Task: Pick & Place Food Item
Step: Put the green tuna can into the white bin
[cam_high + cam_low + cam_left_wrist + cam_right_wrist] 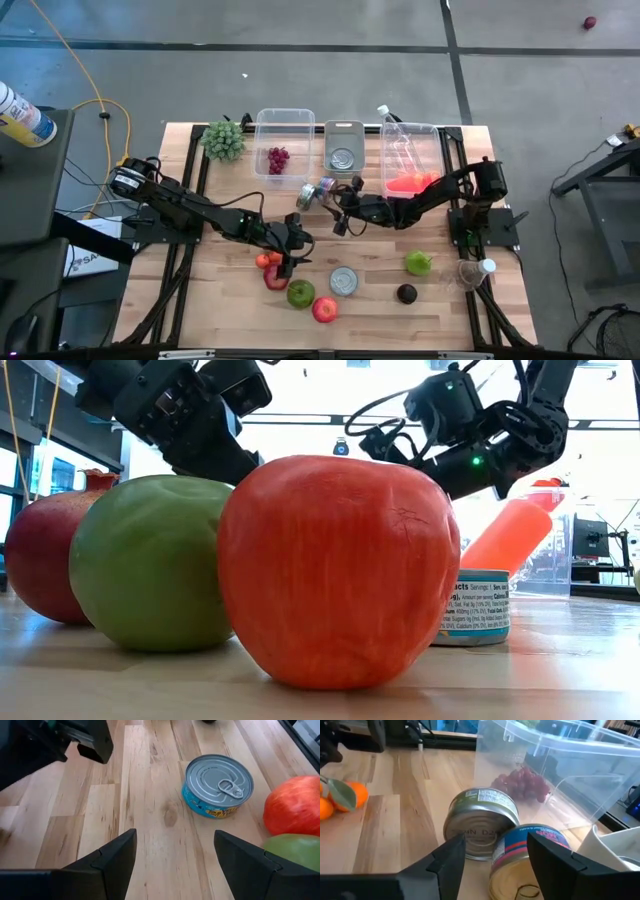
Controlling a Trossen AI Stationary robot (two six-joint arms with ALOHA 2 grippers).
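Bare surface [225, 285] lies open along the left side and front left corner, giving clear passage there. The front centre is crowded: mandarin cluster [267, 261], pomegranate [276, 278], green apple [300, 293], red apple [325, 309] and tuna can [343, 281] sit close together. The left end effector [291, 263] hangs over this group, fingers apart. The back edge is walled by three clear bins [284, 122]. Two cans [481, 822] lie just ahead of the right end effector [327, 196], beside the grape bin.

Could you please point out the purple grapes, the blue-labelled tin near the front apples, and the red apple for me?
purple grapes [277, 158]: high view, middle of the bunch inside the clear tub.
blue-labelled tin [218, 785]: left wrist view, on its lid by the pull ring.
red apple [335, 570]: low view, centre of its skin.
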